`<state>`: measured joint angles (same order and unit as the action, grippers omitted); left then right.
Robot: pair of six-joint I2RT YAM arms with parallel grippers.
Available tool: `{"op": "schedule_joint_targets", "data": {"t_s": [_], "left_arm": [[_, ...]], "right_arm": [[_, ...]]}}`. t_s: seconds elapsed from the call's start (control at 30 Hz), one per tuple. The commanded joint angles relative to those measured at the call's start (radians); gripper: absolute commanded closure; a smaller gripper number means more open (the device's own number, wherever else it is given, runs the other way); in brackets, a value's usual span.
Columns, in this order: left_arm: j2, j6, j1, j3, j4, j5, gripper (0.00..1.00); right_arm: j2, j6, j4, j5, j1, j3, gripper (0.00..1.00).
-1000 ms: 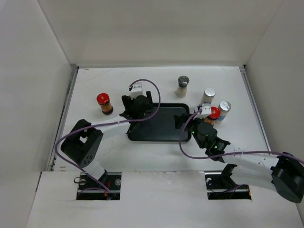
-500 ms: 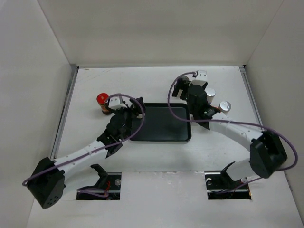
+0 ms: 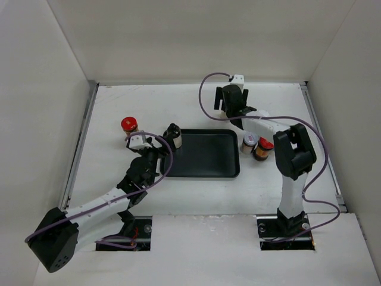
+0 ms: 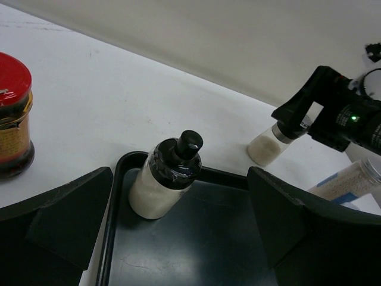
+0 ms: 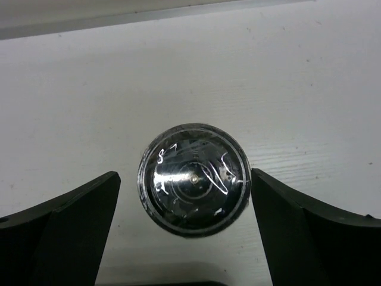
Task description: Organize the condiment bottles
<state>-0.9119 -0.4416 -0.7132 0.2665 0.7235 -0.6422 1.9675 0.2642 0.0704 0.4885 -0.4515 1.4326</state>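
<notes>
Left hand [image 4: 180,179]: wide, empty, facing black-capped cream jar [image 4: 168,177] upright in tray [image 4: 202,238] corner.
Right hand [image 5: 184,177]: wide, straddling second dark-capped jar [image 5: 193,179] on surface [image 5: 309,71], not touching.

No text can be read: the label on the red-capped jar [image 4: 13,119] and the white-blue labelled bottle [image 4: 348,180] are both too blurred

The tray [image 3: 208,158] is black, the worktop [image 3: 119,101] white. In the tray's far-left corner, the cream jar [image 4: 156,190] has a glossy black cap. Left of the tray, the red-capped jar [image 3: 128,127] holds orange-brown contents. Right of it are a second red-capped jar [image 3: 262,149] and a silver-topped jar [image 3: 249,143] labelled white and blue.
</notes>
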Motion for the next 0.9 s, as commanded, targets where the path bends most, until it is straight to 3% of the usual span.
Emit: {"op": "schedule_joint_targets", "data": {"t_s": [0.0,0.1,0.17,0.27,0.47,0.67,0.87], "left_arm": [[-0.004,-0.011,0.007,-0.007,0.085,0.038,0.00],[-0.002,-0.011,0.024,-0.012,0.085,0.039,0.00],[0.011,-0.016,0.028,-0.019,0.085,0.039,0.00],[0.018,-0.019,0.036,-0.019,0.085,0.039,0.00],[0.008,-0.031,0.044,-0.018,0.085,0.039,0.00],[0.004,-0.043,0.050,-0.019,0.082,0.041,0.00],[0.018,-0.045,0.054,-0.024,0.079,0.041,0.00]], "right_arm": [[0.024,-0.006,-0.017,-0.028,0.018,0.094,0.14],[0.024,-0.010,0.018,-0.022,0.026,0.089,0.38],[-0.039,-0.019,0.118,-0.014,0.020,0.016,0.43],[-0.189,-0.040,0.233,-0.027,-0.020,-0.128,0.43],[-0.380,-0.002,0.250,-0.083,-0.164,-0.305,0.43],[-0.352,0.021,0.291,-0.090,-0.315,-0.340,0.43],[-0.253,0.036,0.336,-0.091,-0.356,-0.288,0.43]]}}
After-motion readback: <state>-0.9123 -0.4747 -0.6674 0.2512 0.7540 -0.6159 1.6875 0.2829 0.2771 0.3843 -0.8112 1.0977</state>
